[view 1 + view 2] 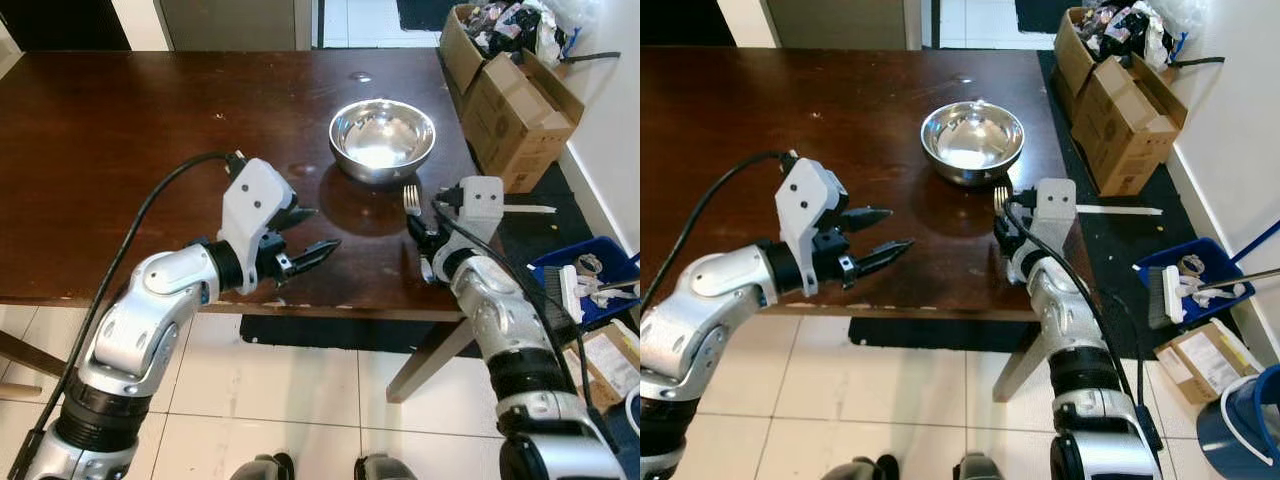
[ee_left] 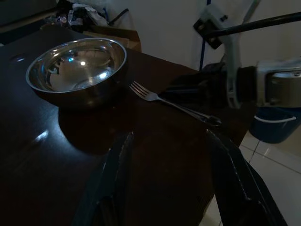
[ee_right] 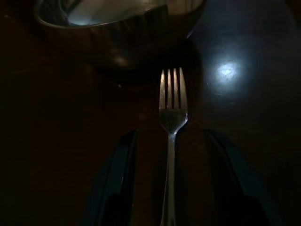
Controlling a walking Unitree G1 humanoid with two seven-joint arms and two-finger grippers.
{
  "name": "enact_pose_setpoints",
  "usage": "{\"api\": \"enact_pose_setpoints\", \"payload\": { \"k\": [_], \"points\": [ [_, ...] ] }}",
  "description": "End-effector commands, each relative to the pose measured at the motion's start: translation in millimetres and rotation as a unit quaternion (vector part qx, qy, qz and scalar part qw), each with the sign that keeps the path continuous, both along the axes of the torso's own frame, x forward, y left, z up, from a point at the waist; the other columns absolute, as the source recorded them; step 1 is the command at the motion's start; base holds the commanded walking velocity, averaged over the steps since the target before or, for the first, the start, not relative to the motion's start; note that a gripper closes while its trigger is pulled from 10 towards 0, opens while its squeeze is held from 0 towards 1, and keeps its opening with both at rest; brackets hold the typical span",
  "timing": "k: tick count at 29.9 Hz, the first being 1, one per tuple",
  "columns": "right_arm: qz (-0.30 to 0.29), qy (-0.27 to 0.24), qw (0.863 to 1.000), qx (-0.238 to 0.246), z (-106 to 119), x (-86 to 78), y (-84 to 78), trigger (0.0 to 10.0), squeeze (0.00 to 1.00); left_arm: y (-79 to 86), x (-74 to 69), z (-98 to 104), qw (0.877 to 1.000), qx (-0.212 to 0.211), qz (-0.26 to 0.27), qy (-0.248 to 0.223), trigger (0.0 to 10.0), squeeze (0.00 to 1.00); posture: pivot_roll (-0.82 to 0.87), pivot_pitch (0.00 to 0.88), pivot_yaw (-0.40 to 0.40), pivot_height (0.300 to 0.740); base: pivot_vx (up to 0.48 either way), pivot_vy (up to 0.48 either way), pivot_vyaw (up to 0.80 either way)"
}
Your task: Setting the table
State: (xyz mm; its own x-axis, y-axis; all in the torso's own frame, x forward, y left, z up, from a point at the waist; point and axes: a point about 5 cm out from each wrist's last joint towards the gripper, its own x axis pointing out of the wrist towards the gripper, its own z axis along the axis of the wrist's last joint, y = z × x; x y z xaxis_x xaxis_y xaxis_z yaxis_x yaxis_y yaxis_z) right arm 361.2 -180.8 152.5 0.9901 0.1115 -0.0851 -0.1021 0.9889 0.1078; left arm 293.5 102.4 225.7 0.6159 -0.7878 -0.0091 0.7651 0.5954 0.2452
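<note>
A shiny steel bowl (image 1: 382, 138) stands on the dark wooden table (image 1: 100, 150), toward its right end. Just right of the bowl and nearer the front edge, a silver fork (image 1: 411, 200) lies flat with its tines pointing away from me. My right gripper (image 3: 170, 136) is low over the fork's handle, open, with one finger on each side and neither touching it. Left of the bowl, my left gripper (image 1: 322, 228) hovers over bare table, open and empty, pointing toward the fork (image 2: 155, 96) and bowl (image 2: 77, 66).
Cardboard boxes (image 1: 510, 110) stand on the floor by the table's right end. A blue bin (image 1: 585, 280) with cleaning things and a blue bucket (image 1: 1240, 420) sit farther right. A dark mat (image 1: 330, 330) lies under the table, on white tiles.
</note>
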Motion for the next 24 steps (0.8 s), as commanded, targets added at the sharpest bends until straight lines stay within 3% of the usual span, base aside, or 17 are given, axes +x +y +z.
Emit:
{"api": "enact_pose_setpoints", "payload": {
  "k": [1,8,13,21,24],
  "points": [
    [0.001,-0.003,1.000,-0.017,0,-8.0,-0.5,10.0,0.00,0.1,0.8,-7,1.000,-0.001,0.007,0.009,10.0,0.00,-0.08,0.096,0.065,0.740,0.000,0.000,0.00],
    [0.005,-0.040,0.998,-0.044,10,-39.6,2.3,10.0,0.00,1.9,4.5,-13,0.999,-0.009,0.032,0.015,10.0,0.00,-0.10,0.090,0.065,0.740,0.000,0.000,0.00],
    [0.016,-0.085,0.996,-0.034,22,-65.8,19.6,10.0,0.00,9.5,6.7,-20,0.997,-0.017,0.078,0.019,10.0,0.00,-0.13,0.072,0.074,0.740,0.000,0.000,0.00],
    [0.038,-0.121,0.992,-0.020,26,-82.0,39.6,10.0,0.00,23.1,10.3,-29,0.987,-0.028,0.154,0.032,10.0,0.00,-0.15,0.065,0.075,0.740,0.000,0.000,0.00],
    [0.047,-0.127,0.991,0.000,15,-89.4,46.4,10.0,0.00,33.1,11.6,-34,0.976,-0.035,0.213,0.024,10.0,0.00,-0.14,0.055,0.059,0.740,0.000,0.000,0.00]
  ]
}}
